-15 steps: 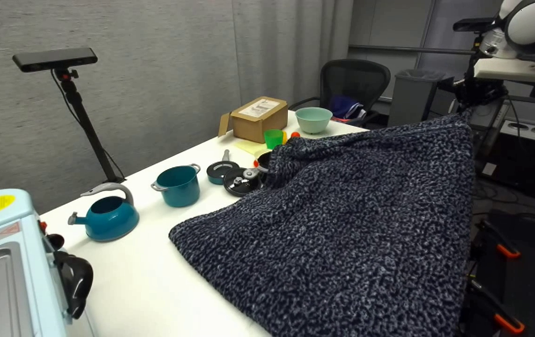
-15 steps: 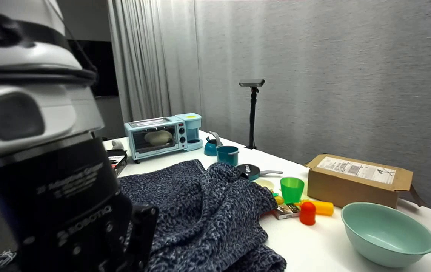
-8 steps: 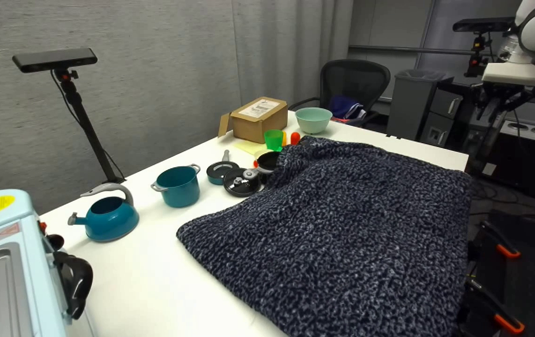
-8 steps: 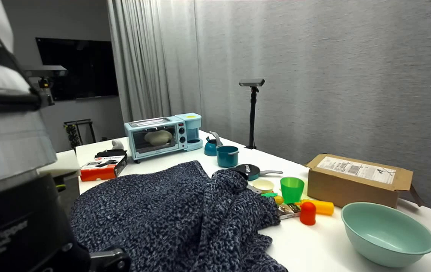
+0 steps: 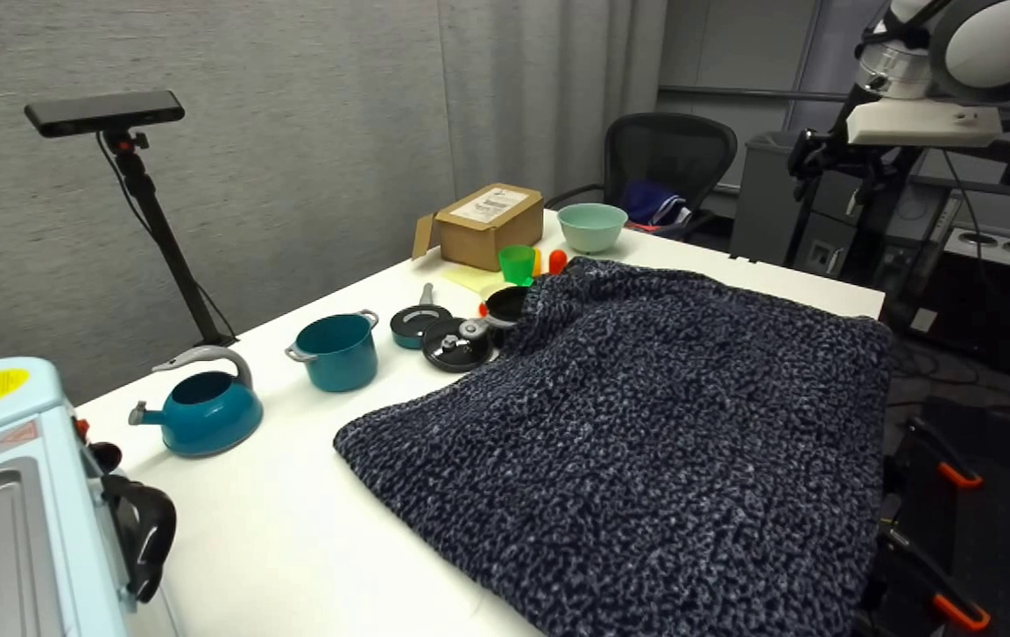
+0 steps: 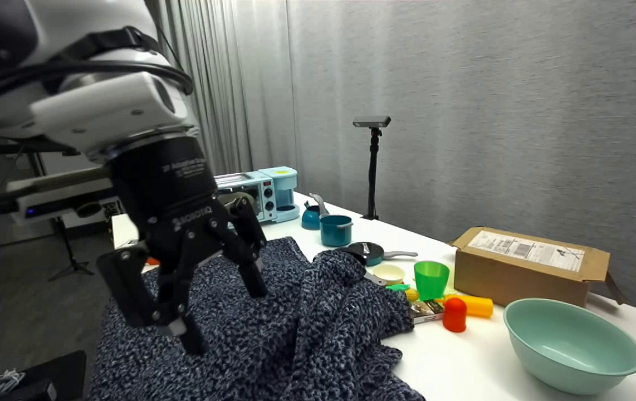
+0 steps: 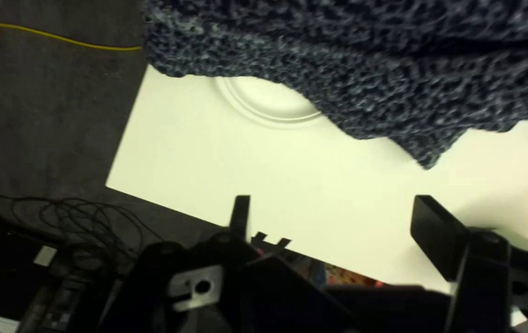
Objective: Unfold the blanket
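Note:
The dark navy-and-grey blanket lies spread over a large part of the table in an exterior view. Its near side looks fairly flat, while a raised fold of the blanket is bunched near the small dishes. My gripper hangs above the blanket, jaws wide apart and holding nothing. In an exterior view the gripper is high beyond the far table end. In the wrist view, bare table shows between the fingertips of the gripper, and the blanket's edge lies apart from them, ending in a pointed corner.
A white round rim peeks from under the blanket near the table corner. Beside the blanket stand a teal pot, kettle, black lid, green cup, cardboard box and mint bowl. A blue toaster oven stands opposite.
A second ago the gripper held a raised edge of the blanket. The jaws have opened, that edge has dropped onto the table, and the gripper has since moved in over the table's far end.

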### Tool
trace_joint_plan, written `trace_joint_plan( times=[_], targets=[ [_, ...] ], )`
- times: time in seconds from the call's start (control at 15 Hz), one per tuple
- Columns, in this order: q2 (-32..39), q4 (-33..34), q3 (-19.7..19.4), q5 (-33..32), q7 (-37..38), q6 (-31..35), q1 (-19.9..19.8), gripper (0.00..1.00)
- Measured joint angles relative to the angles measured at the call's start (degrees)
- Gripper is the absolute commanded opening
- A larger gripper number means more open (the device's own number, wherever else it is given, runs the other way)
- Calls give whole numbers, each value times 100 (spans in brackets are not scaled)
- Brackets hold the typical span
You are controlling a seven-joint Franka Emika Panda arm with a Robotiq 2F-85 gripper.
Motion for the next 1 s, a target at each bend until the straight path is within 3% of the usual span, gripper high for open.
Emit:
trace_joint_plan(
  times=[0.4,0.8,1.0],
  targets=[
    [198,245,24,872,-1341,-17,1141,100],
    [623,667,-167,1608,-3325,-255,1693,100],
    [802,927,-185,1673,-4018,-512,1890,100]
  ],
)
